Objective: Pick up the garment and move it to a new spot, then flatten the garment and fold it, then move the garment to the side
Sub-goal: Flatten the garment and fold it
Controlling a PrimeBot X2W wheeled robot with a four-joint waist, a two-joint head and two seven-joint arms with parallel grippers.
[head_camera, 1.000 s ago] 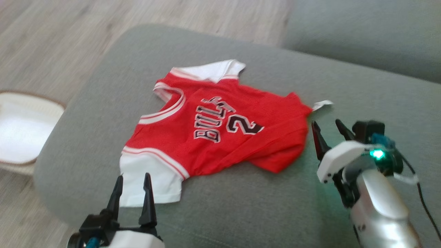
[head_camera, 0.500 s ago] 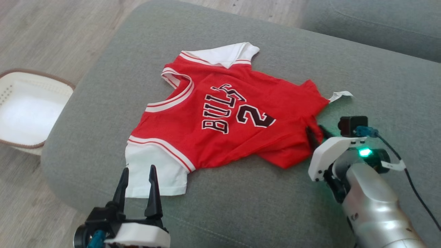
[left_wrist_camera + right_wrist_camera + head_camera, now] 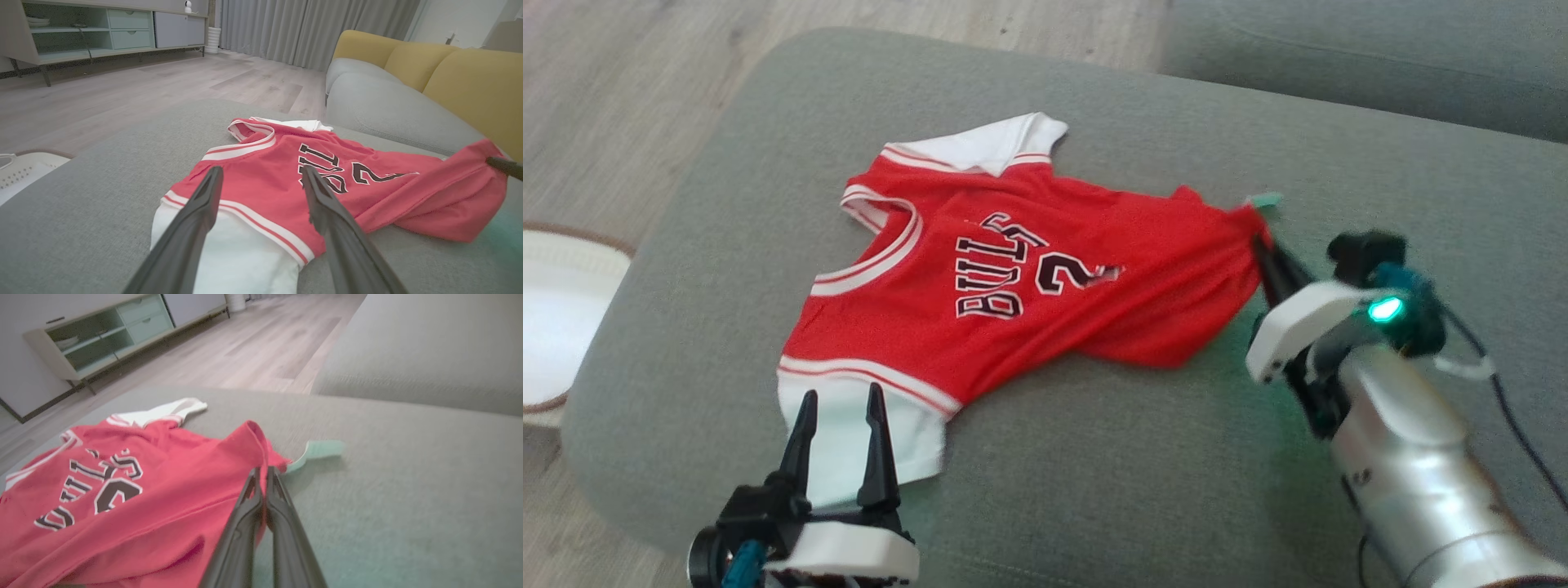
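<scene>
The garment (image 3: 1013, 278) is a small red jersey with white sleeves and black lettering, spread on the grey sofa cushion (image 3: 1094, 457). My right gripper (image 3: 1262, 245) is shut on the garment's hem corner at its right end, and that corner is lifted off the cushion (image 3: 261, 449). In the right wrist view the two fingers (image 3: 261, 498) press together on the red cloth beside a pale label (image 3: 322, 450). My left gripper (image 3: 837, 400) stands open over the white near sleeve (image 3: 229, 253), its fingers apart with nothing pinched between them.
A white basket (image 3: 556, 327) with a brown rim sits on the wooden floor at the left. A second grey cushion (image 3: 1339, 57) lies behind. The left wrist view shows yellow backrests (image 3: 449, 69) and a low sideboard (image 3: 102, 32) across the room.
My right gripper went from open beside the hem to shut on its corner, and has raised it. The head camera shifted. The left gripper stayed open near the white sleeve.
</scene>
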